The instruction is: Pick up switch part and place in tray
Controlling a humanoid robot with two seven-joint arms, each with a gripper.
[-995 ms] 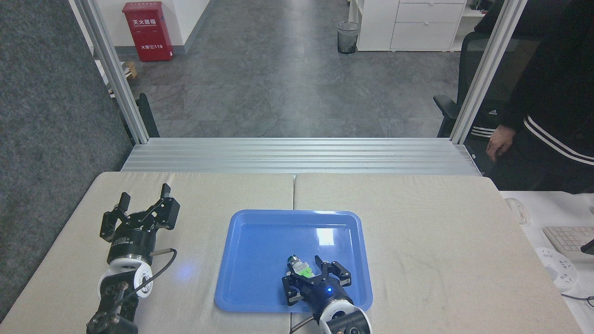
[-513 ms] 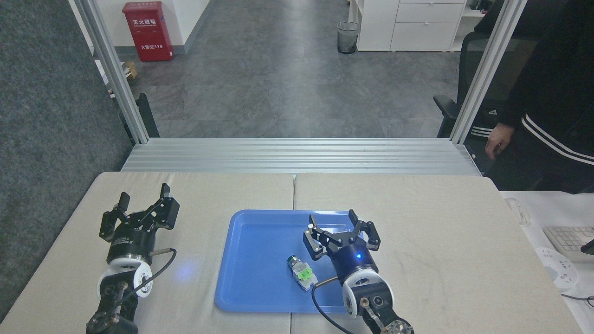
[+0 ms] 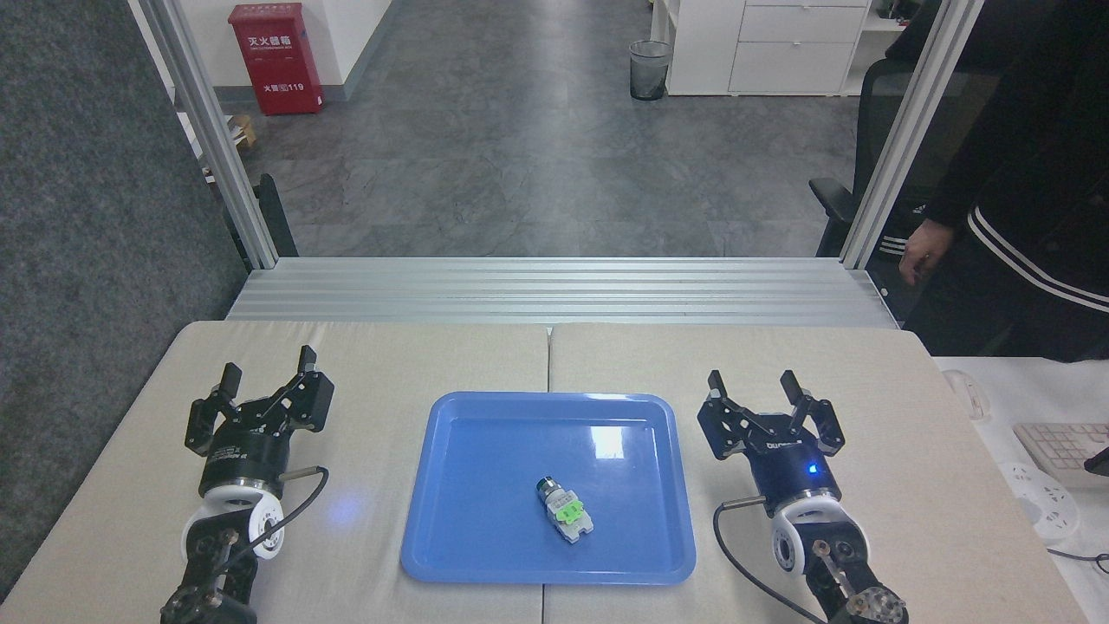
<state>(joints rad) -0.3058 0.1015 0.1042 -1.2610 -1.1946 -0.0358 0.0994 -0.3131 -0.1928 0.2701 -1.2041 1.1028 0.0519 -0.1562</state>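
Whitish-grey switch part (image 3: 563, 509) (green clip midway, dark-tipped silver end) lying in tray (image 3: 450, 485); left tool (image 3: 267, 376), right tool (image 3: 752, 386) flanking tray, both spread, empty.

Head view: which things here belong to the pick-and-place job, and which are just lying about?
Job:
switch part, lying in the tray
tray
right gripper, open, beside the tray

Lying about:
left gripper, open, idle
keyboard
fire extinguisher box
waste bin
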